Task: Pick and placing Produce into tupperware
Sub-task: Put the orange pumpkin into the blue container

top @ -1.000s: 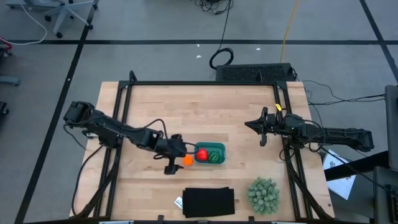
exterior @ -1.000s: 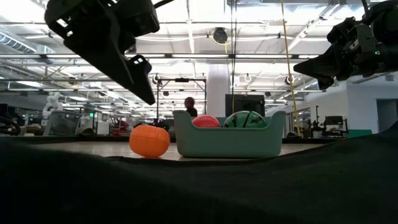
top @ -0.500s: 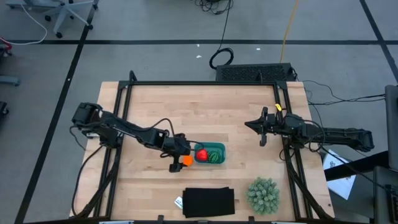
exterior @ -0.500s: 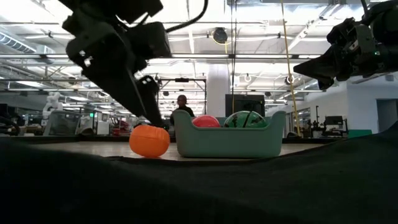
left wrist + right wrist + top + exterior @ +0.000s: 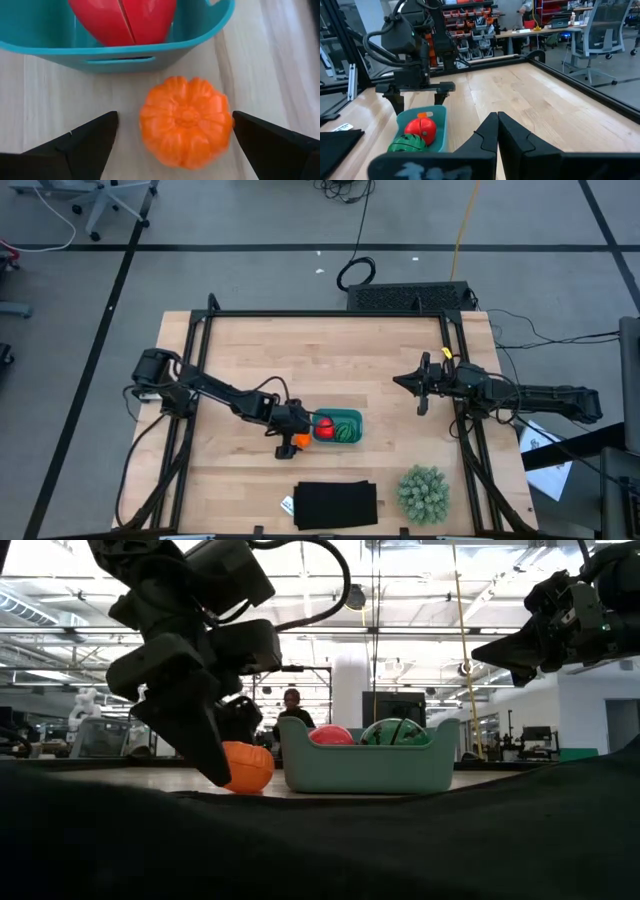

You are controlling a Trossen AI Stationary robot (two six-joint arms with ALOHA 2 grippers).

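In the high view the left gripper (image 5: 292,442) sits at centre frame, lowered over the orange fruit (image 5: 299,438), which lies on the table (image 5: 390,360) just left of the tub (image 5: 337,427). Its fingers (image 5: 85,142) are spread wide, one on each side of the fruit, not touching it. The fruit rests just beside the tub's wall, outside it. Inside the tub lie the red fruit (image 5: 324,425) at its left end and the green fruit (image 5: 346,429) to its right. The right gripper (image 5: 421,384) waits at centre right, above the table's right edge, fingers pressed together, holding nothing.
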